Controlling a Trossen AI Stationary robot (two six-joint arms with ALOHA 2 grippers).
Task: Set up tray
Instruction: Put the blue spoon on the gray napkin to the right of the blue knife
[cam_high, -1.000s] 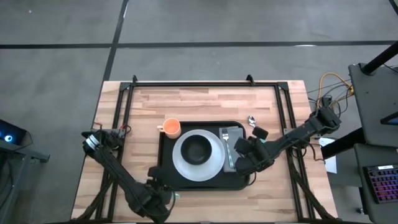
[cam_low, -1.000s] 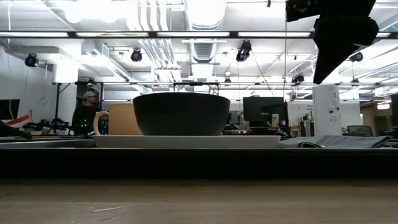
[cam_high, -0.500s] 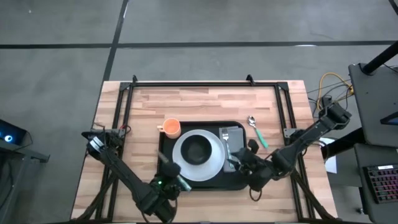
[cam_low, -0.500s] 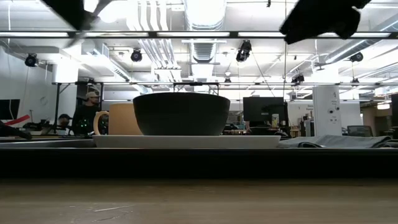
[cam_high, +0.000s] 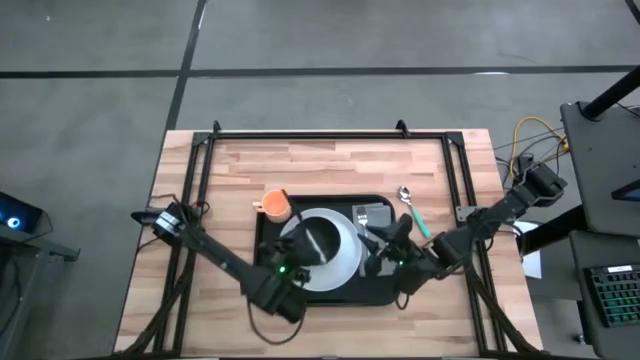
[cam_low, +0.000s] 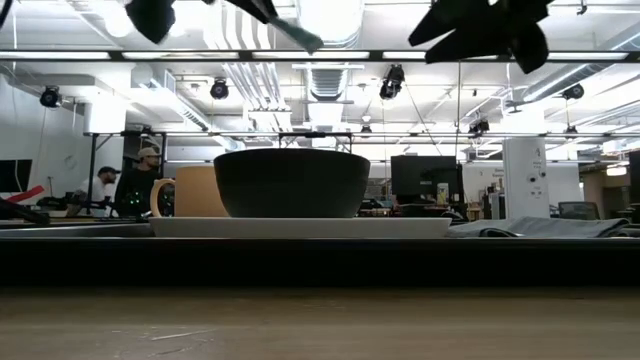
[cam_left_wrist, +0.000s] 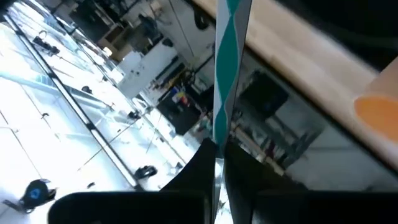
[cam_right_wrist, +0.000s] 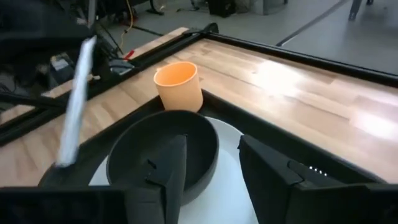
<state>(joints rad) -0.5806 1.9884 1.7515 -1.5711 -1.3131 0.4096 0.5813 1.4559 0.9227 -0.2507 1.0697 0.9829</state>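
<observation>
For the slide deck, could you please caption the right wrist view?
Open right gripper over the black bowl on the white plate, orange cup beyond on the black tray.

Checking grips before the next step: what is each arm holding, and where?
Left gripper: teal-handled utensil, gripped near one end. Right gripper: nothing, jaws open.

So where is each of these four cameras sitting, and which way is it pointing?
High view: above, looking straight down at the table, tray and both arms.
Low view: at tabletop height, looking level at the black bowl; arms show up top.
Left wrist view: on the left arm; the left gripper pinches a teal-handled utensil.
Right wrist view: on the right arm, looking past its fingers.
Shared: the right wrist and low views both show the orange cup.
</observation>
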